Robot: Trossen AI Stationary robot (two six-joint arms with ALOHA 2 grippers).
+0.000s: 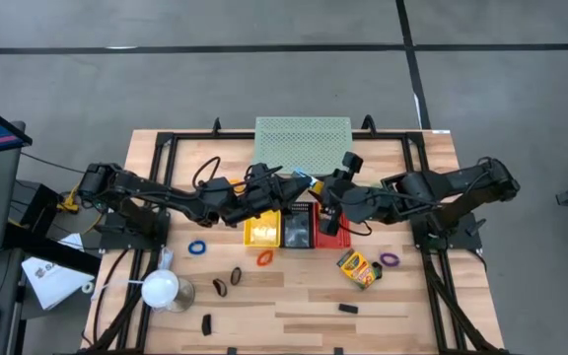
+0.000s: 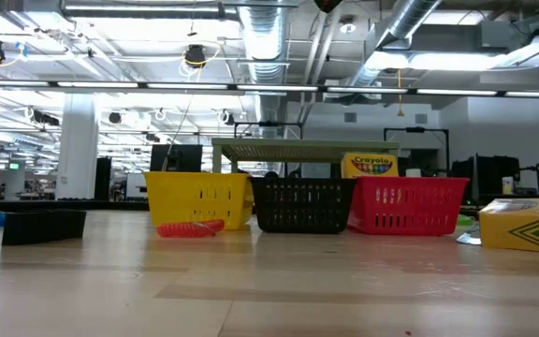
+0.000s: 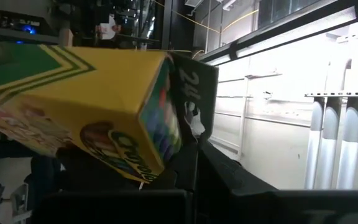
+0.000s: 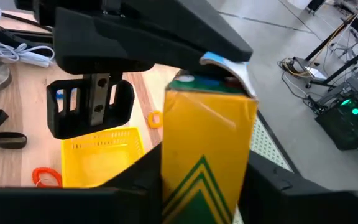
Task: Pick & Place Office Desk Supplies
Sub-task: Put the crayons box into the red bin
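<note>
1. Nearest us on the table lie the supplies not yet sorted: several black clips, a blue ring band, an orange ring band, a purple ring band, and a second crayon box lying flat just beside the purple band. We judge the task is well short of done.
2. Behind them, in a row, stand the yellow basket, the black basket and the red basket. We take these to be where the supplies go.
3. Above that row the two arms meet, and the step in hand looks to us like a hand-over in mid-air. The held crayon box hangs clear of the table, over the baskets.
4. The left gripper is clamped tight on the box's top flap and holds it from the left side.
5. The right gripper has a finger against either side of the box's lower body. As far as we can see it grips the box, though we cannot tell how firmly.
6. Next, we think, the right gripper's hold must be sure before the left lets go of the flap. The left should then draw straight back so that it does not drag or tilt the box.
7. After that the right arm would need to lower the box into a basket. The red one is closest to it.
8. Farthest back, the mesh shelf plays no part in this step.
</note>
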